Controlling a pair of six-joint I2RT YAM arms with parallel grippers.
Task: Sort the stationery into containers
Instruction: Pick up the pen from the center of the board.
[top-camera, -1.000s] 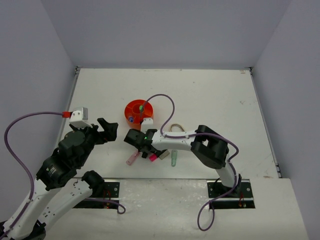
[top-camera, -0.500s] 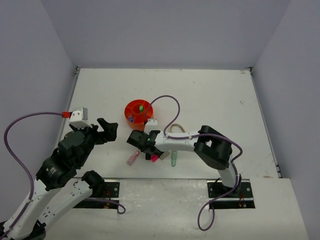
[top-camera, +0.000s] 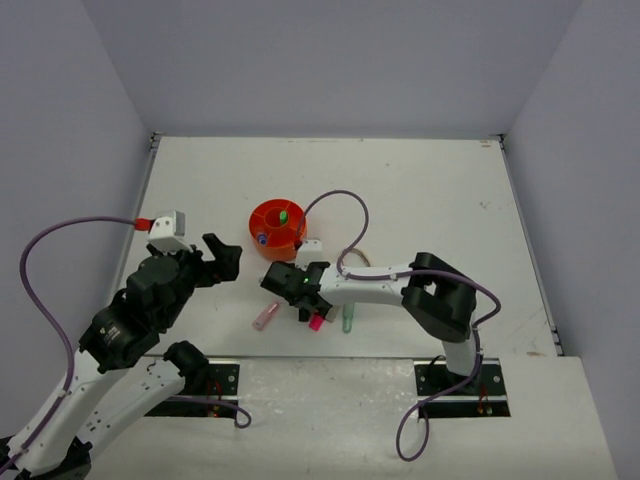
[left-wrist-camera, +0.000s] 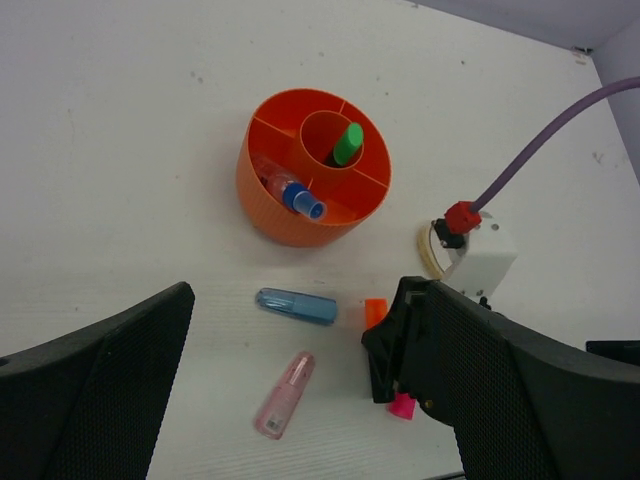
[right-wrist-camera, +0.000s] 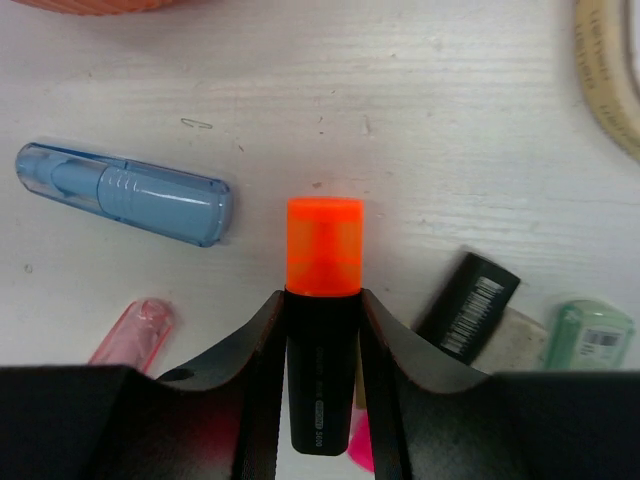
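The orange organiser (top-camera: 277, 226) stands mid-table; in the left wrist view (left-wrist-camera: 312, 180) its central well holds a green-ended highlighter (left-wrist-camera: 348, 144) and an outer compartment holds a blue-ended one (left-wrist-camera: 300, 200). My right gripper (right-wrist-camera: 322, 310) is shut on the black body of an orange-ended highlighter (right-wrist-camera: 323, 250), low over the table just in front of the organiser (top-camera: 290, 283). A blue capsule (right-wrist-camera: 125, 192) and a pink capsule (right-wrist-camera: 135, 330) lie to its left. My left gripper (left-wrist-camera: 300, 300) is open and empty, held high left of the organiser (top-camera: 225, 258).
A beige tape ring (right-wrist-camera: 610, 70) lies to the right of the held highlighter. A black barcoded block (right-wrist-camera: 467, 305), a green capsule (right-wrist-camera: 590, 335) and a pink highlighter end (right-wrist-camera: 360, 445) lie close by the right fingers. The right arm's purple cable (top-camera: 345, 215) loops behind.
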